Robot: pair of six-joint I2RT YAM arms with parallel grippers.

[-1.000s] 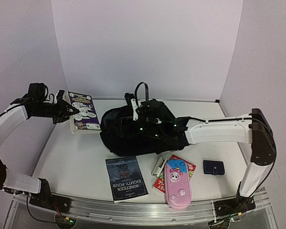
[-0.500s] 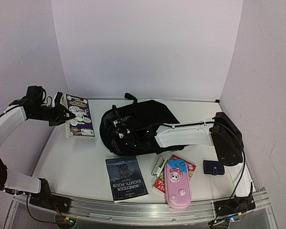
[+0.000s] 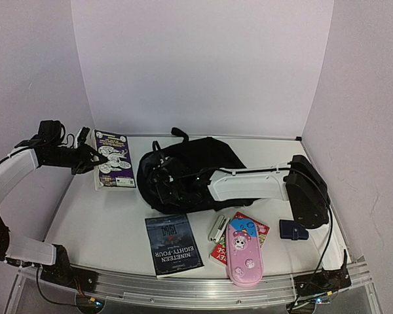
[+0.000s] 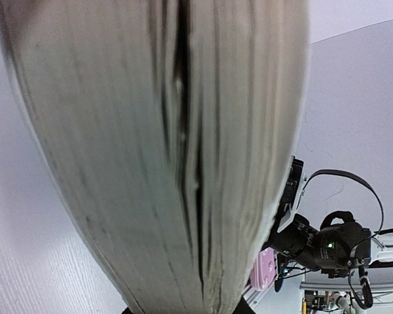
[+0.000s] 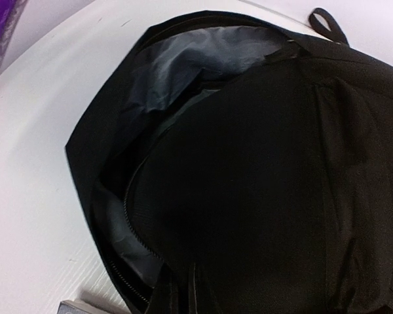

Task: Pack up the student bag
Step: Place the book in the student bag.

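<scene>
The student bag (image 3: 195,163) is a big black backpack lying mid-table, its zip open onto grey lining (image 5: 183,62). My right arm reaches left across it. My right gripper (image 3: 161,180) sits at the bag's left edge, shut on the front flap (image 5: 249,196) beside the zip; its fingers barely stand out from the black cloth. My left gripper (image 3: 93,159) is shut on a purple book (image 3: 114,167) and holds it tilted above the table's left side. The book's page edges (image 4: 170,163) fill the left wrist view.
Along the front lie a dark paperback (image 3: 173,244), a pink pencil case (image 3: 243,254) on a red booklet (image 3: 254,227), and a small silver item (image 3: 217,228). A dark-blue pouch (image 3: 293,229) sits at the right. Walls close in on the left, back and right.
My right gripper has moved down to the bag, then closed. The raised strap still stands. The left gripper has shifted the purple book slightly.
</scene>
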